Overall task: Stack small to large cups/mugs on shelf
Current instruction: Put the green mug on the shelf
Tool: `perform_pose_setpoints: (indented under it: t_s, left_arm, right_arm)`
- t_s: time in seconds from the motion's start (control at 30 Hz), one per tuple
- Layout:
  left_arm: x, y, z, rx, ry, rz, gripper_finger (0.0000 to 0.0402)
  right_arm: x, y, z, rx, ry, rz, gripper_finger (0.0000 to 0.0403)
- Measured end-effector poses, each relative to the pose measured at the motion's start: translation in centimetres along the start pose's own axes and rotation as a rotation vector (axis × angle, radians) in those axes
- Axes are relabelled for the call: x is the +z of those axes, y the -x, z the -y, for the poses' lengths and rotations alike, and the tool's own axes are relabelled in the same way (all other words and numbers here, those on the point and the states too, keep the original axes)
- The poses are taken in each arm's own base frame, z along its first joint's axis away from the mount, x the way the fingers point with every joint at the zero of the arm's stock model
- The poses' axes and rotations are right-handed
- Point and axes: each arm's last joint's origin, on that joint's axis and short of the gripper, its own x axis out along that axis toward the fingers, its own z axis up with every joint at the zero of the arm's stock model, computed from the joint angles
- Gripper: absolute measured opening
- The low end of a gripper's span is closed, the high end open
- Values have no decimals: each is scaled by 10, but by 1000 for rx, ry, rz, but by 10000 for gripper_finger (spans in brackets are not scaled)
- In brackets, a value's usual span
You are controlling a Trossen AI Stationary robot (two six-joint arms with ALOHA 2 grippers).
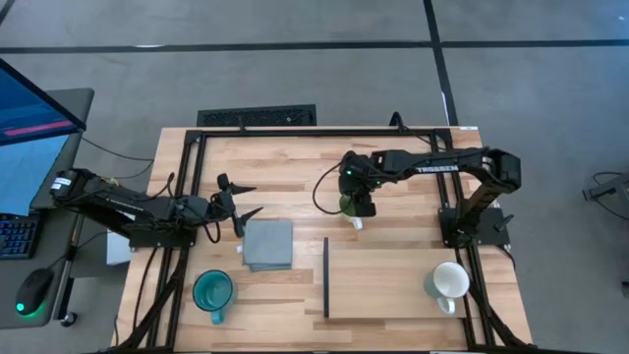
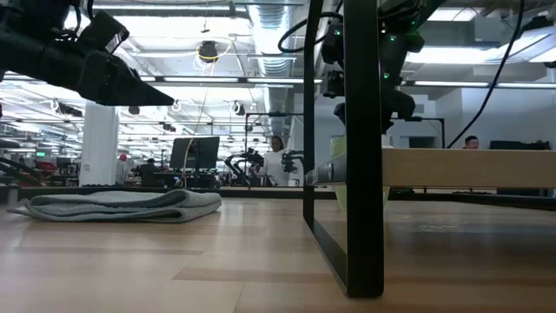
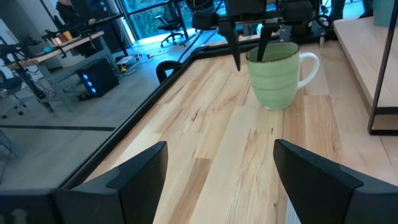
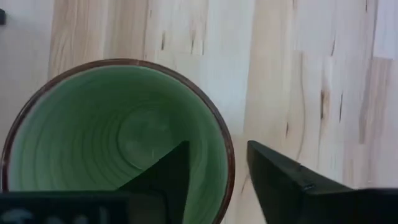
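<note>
Straddling the rim of the light green mug

Reaching over the pale wood bench point(image 1: 393, 275), the right gripper point(image 3: 249, 50) is holding its fingers parted, one inside the light green mug point(image 3: 275, 82) and one outside. That mug is sitting near the far middle. The left gripper point(image 1: 239, 202) is hanging released above the grey cloth point(image 1: 268, 244). An open workshop with desks is showing behind.
</note>
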Motion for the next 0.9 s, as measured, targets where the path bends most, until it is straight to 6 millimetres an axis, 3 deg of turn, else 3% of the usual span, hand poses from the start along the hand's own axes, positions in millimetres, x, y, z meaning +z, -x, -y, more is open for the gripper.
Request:
perform_pose_setpoints:
  t_s: [0.43,0.7,0.9]
  left_arm:
    - [0,0,0,7,-2,-5,284]
    - [0,0,0,15,-3,-6,284]
    - [0,0,-1,16,-2,-6,284]
  right_arm:
    - [0,2,0,15,4,6,27]
    - [1,6,0,16,-73,-33,24]
    - [11,28,3,14,-217,-80,23]
